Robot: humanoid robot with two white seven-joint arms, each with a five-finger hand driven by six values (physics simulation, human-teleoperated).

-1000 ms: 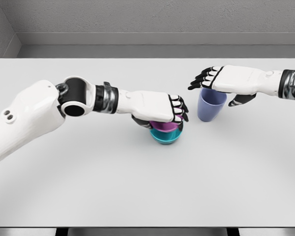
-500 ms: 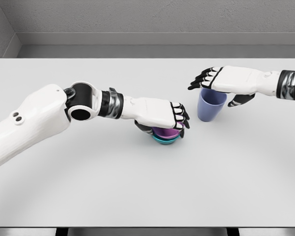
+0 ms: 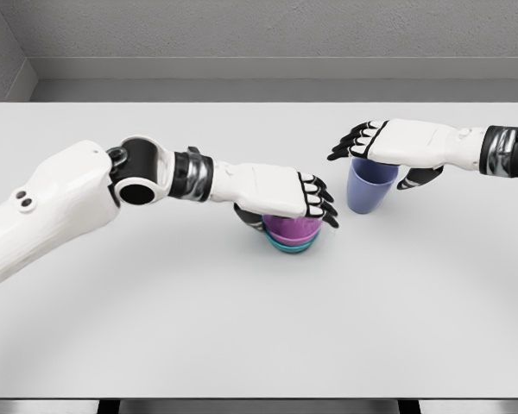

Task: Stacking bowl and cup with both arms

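The purple bowl point(image 3: 292, 228) sits nested inside the teal bowl point(image 3: 291, 245) near the middle of the white table point(image 3: 242, 328). Only a thin teal band shows beneath the purple rim; a second ago a much deeper part of the teal bowl was exposed, so the purple bowl has dropped fully into it. The bowl stage of the stack appears complete.

The left hand point(image 3: 276, 194) lies flat over the top of the purple bowl, palm down, fingers point(image 3: 318, 198) extended past the far rim. Half a second ago the hand was lower and wrapped more closely around the bowl; it now sits slightly higher with the fingers straighter. I judge it to be releasing or already released, though whether the thumb underneath touches the bowl cannot be told.

The blue cup point(image 3: 369, 185) stands upright on the table, well to the right of the bowls and apart from them. The right hand point(image 3: 388, 145) hovers over its mouth, fingers spread leftward, thumb hanging down beside the cup's right wall. Its position is almost unchanged over the last second. No closed grasp on the cup is visible; the hand reads as relaxed, not clenched.

Remaining work, in my judgement: the cup is yet to be grasped and placed on the bowls.
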